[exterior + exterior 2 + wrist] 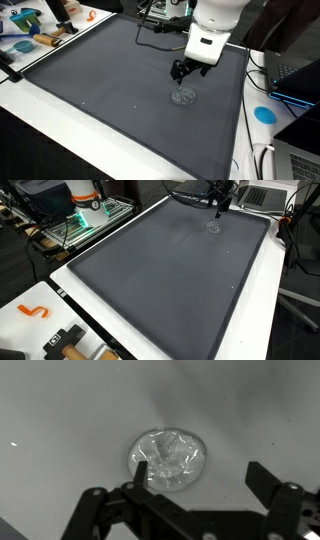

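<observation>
A small clear glass dish (167,458) with a faceted, shiny inside sits on the dark grey mat (100,80). It shows in both exterior views (183,96) (213,226). My gripper (198,472) hangs just above the dish with its fingers spread apart and nothing between them. In the wrist view the dish lies by the left fingertip, mostly ahead of the jaws. In an exterior view the gripper (186,72) is directly over the dish; it also shows at the far end of the mat (221,202).
A white table border (255,140) surrounds the mat. A blue round disc (264,114) and laptops (298,80) lie beside the mat. Tools and an orange hook (34,310) sit on the white surface at the near corner. Cables (155,30) run behind the arm.
</observation>
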Robot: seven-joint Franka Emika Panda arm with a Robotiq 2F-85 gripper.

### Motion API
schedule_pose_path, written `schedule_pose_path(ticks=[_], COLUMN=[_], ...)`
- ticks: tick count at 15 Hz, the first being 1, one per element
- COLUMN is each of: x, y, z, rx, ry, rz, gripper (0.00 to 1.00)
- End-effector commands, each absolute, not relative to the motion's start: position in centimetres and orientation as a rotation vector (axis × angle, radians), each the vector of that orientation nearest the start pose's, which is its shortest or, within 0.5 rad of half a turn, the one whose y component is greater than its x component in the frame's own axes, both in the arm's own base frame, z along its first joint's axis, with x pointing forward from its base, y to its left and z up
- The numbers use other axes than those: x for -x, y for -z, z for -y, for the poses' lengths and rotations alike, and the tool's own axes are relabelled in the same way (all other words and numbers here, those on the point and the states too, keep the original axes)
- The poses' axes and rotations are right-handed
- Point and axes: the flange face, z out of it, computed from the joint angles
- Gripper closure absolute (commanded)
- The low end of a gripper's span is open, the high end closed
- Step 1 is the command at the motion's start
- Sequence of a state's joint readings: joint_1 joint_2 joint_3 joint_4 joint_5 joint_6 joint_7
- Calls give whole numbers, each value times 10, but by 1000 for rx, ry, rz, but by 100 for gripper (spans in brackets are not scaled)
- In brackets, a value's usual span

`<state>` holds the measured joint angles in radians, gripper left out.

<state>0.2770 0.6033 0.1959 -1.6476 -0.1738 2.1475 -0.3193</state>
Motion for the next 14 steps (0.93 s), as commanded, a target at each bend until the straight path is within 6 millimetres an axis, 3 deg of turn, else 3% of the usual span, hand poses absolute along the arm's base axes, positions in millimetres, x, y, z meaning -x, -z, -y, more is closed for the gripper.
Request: schedule_pose_path(ticks=[1,14], x=[-611,-629], y=[-245,-216], z=[-292,-288], rx=[2791,2840], ry=[-214,-113], rz=[1483,1439], gripper=[0,0])
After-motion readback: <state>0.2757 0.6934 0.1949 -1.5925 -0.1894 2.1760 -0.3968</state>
